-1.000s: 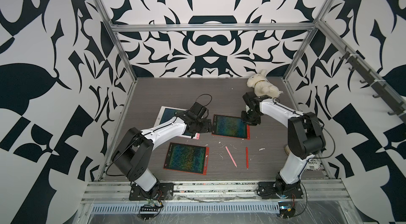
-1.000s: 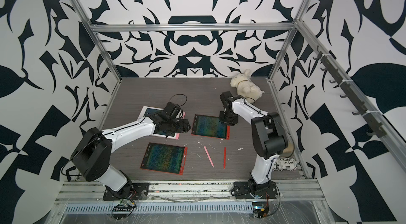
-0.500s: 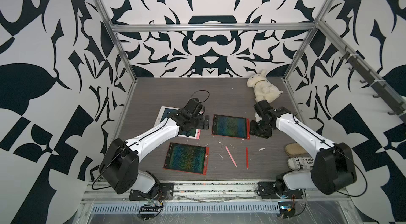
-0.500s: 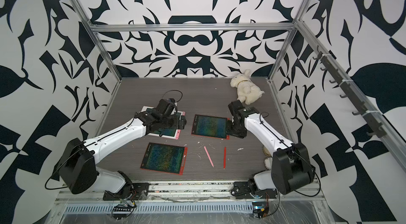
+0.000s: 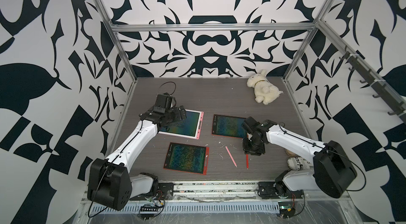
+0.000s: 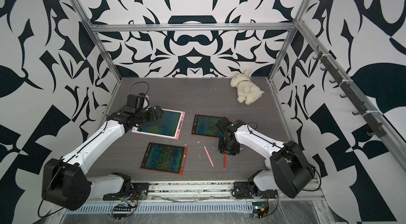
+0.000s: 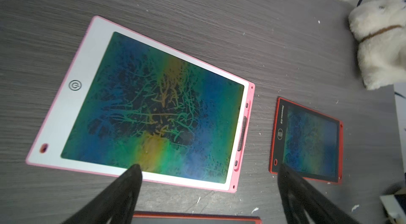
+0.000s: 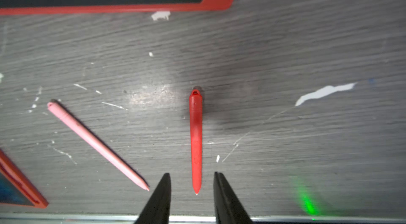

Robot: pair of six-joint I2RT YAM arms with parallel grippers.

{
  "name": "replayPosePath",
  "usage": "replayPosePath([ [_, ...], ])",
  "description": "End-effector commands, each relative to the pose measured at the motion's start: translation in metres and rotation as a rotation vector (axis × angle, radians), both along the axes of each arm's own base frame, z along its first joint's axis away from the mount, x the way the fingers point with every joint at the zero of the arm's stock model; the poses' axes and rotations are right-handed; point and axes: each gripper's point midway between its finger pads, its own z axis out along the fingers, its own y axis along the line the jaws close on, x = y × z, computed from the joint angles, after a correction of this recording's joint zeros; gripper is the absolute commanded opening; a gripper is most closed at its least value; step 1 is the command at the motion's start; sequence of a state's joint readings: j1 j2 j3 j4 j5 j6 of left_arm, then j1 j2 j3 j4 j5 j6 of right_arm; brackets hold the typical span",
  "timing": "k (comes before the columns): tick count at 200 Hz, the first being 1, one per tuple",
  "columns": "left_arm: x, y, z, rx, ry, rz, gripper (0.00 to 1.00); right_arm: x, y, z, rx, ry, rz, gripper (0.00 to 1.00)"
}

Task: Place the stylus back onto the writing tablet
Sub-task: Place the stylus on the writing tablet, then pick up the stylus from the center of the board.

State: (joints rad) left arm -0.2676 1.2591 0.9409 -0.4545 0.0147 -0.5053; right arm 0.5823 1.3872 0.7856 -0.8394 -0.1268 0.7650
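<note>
The left arm (image 5: 136,139) and right arm (image 5: 292,140) are built alike. Each has smooth white link shells dotted with small dark screws, joined by bulky black joint housings (image 5: 107,184) with rounded corners. A thin black cable (image 5: 126,143) runs along each white link, and a cable loop (image 5: 167,82) stands free above the left arm's far end. The left hand (image 7: 208,165) and right hand (image 8: 191,174) are black, and each has two flat fingers (image 7: 123,192) tapering to narrow points.

Open bench (image 8: 296,146) lay on one side of the red stylus (image 8: 196,141) — on the other, the pink stylus (image 8: 96,143) slanted close, its tip just beside a right gripper (image 8: 191,174) finger. The red tablet (image 8: 109,9) bordered the far end.
</note>
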Motion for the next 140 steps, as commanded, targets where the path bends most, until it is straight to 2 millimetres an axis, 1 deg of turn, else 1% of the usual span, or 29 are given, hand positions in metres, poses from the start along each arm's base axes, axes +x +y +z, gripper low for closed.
replayPosePath([
  [1, -0.009, 0.016, -0.010, -0.055, 0.062, 0.046, 0.97, 0.003, 0.003, -0.005, -0.022, -0.010, -0.032, 0.33],
  [23, -0.008, 0.037, -0.016, -0.061, 0.097, 0.110, 0.98, 0.004, 0.002, -0.011, -0.040, -0.008, -0.030, 0.30],
  [47, -0.007, 0.055, -0.017, -0.052, 0.127, 0.187, 1.00, 0.002, -0.002, -0.021, -0.078, 0.021, -0.017, 0.20],
  [50, -0.007, 0.056, -0.016, -0.054, 0.128, 0.190, 1.00, 0.002, -0.003, -0.023, -0.083, 0.026, -0.017, 0.20],
  [51, -0.006, 0.056, -0.021, -0.053, 0.145, 0.191, 1.00, 0.001, -0.003, -0.023, -0.084, 0.027, -0.018, 0.20],
  [53, -0.006, 0.057, -0.025, -0.052, 0.157, 0.196, 1.00, 0.001, -0.004, -0.024, -0.087, 0.029, -0.018, 0.19],
  [59, -0.005, 0.058, -0.026, -0.053, 0.167, 0.202, 1.00, 0.001, -0.004, -0.027, -0.094, 0.034, -0.017, 0.19],
  [79, -0.003, 0.062, -0.024, -0.055, 0.162, 0.214, 1.00, 0.000, -0.009, -0.033, -0.124, 0.037, -0.020, 0.17],
  [109, 0.002, 0.069, -0.017, -0.057, 0.147, 0.234, 0.99, -0.003, -0.021, -0.033, -0.175, 0.029, -0.019, 0.15],
  [126, 0.005, 0.076, -0.020, -0.058, 0.166, 0.254, 0.99, -0.005, -0.025, -0.034, -0.198, 0.035, -0.017, 0.16],
  [140, 0.007, 0.078, -0.024, -0.073, 0.197, 0.245, 1.00, -0.007, -0.028, -0.037, -0.211, 0.044, -0.009, 0.16],
])
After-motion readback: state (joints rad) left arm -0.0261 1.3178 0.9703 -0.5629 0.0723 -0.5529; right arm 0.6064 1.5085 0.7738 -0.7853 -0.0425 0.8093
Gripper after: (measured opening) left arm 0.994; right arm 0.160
